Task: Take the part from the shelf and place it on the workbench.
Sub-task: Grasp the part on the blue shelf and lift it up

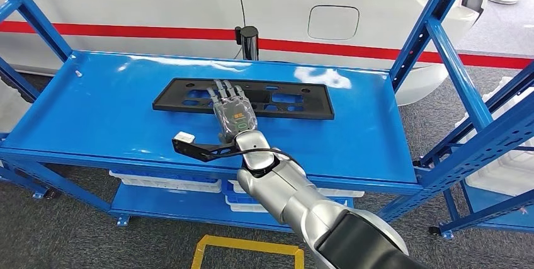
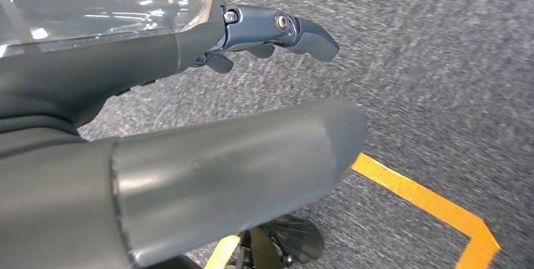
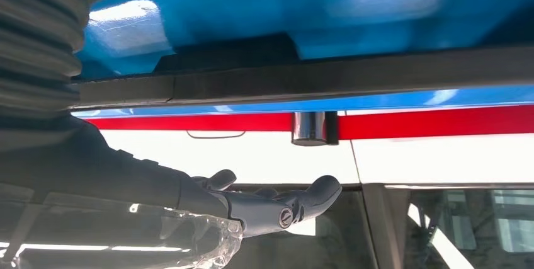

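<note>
A long flat black part [image 1: 286,100] with several cutouts lies across the back half of the blue shelf top [image 1: 94,114]. My right hand [image 1: 232,110] reaches over its left half, fingers stretched out flat and apart, holding nothing. In the right wrist view the part [image 3: 327,75] is a dark bar against the blue shelf, and the hand's fingers [image 3: 286,207] stay a gap away from it. My left hand [image 2: 271,33] hangs over grey floor with nothing in it, its fingers loosely extended.
A black cylinder [image 1: 249,42] stands at the shelf's back edge, in front of a white car behind a red barrier belt. Blue uprights [image 1: 441,36] frame the right side. White trays [image 1: 167,182] sit on the lower shelf. Yellow tape [image 1: 245,245] marks the floor.
</note>
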Tool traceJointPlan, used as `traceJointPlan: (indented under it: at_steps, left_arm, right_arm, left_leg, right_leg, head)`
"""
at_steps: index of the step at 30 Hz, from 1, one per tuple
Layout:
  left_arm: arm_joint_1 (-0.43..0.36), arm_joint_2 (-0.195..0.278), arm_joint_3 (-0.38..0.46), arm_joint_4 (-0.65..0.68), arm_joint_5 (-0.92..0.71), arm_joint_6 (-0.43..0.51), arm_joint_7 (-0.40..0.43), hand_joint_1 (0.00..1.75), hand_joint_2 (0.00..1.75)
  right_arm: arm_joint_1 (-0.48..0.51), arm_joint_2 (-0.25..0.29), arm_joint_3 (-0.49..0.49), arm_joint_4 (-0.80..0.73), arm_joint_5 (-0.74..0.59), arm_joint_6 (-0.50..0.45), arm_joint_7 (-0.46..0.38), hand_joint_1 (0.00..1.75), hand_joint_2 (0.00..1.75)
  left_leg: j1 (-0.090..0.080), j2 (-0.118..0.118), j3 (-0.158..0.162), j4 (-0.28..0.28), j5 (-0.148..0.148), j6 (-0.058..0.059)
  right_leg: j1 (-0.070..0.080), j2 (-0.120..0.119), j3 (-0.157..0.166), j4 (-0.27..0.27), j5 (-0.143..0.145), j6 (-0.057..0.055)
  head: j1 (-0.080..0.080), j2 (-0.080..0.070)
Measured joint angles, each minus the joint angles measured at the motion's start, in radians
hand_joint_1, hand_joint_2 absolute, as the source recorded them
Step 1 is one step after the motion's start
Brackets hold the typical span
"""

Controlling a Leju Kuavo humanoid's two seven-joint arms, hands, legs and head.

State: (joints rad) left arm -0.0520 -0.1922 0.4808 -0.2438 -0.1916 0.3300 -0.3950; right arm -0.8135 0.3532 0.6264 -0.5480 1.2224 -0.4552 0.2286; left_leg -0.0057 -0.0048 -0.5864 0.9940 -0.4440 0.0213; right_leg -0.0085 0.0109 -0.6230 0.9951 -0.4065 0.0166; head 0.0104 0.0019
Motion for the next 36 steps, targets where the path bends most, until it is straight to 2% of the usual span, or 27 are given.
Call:
traceJointPlan:
  at_steps: [14,21,34,35,36]
  left_arm:
    - [0.005,-0.011,0.032,0.0,0.002,0.024,0.009,0.0,0.0]
    - [0.006,-0.014,0.04,0.0,0.002,0.033,0.011,0.0,0.0]
    - [0.009,-0.015,0.073,0.0,-0.021,0.027,0.012,0.0,0.0]
    - [0.009,-0.015,0.074,0.0,-0.023,0.025,0.011,0.0,0.0]
    - [0.01,-0.014,0.075,0.0,-0.025,0.024,0.01,0.0,0.0]
  right_arm:
    - [-0.013,0.0,-0.07,0.042,0.024,-0.012,-0.017,0.0,1.75]
    - [-0.016,0.0,-0.075,0.049,0.037,-0.011,-0.019,0.0,1.75]
    - [-0.063,-0.02,-0.13,0.084,0.081,-0.012,0.018,0.0,1.75]
    - [-0.066,-0.024,-0.136,0.086,0.083,-0.012,0.018,0.13,1.75]
    - [-0.067,-0.027,-0.141,0.087,0.084,-0.012,0.019,0.49,1.75]
  left_leg:
    - [0.0,0.0,0.0,0.0,0.0,0.0]
    - [0.0,0.0,0.0,0.0,0.0,0.0]
    - [0.0,0.0,0.0,0.0,0.0,0.0]
    - [0.0,0.0,0.0,0.0,0.0,0.0]
    - [0.0,0.0,0.0,0.0,0.0,0.0]
  right_leg:
    - [0.0,0.0,0.0,0.0,0.0,0.0]
    - [0.0,0.0,0.0,0.0,0.0,0.0]
    - [0.0,0.0,0.0,0.0,0.0,0.0]
    - [0.0,0.0,0.0,0.0,0.0,0.0]
    - [0.0,0.0,0.0,0.0,0.0,0.0]
  head:
    - [0.0,0.0]
    - [0.0,0.0]
    - [0.0,0.0]
    - [0.0,0.0]
    - [0.0,0.0]
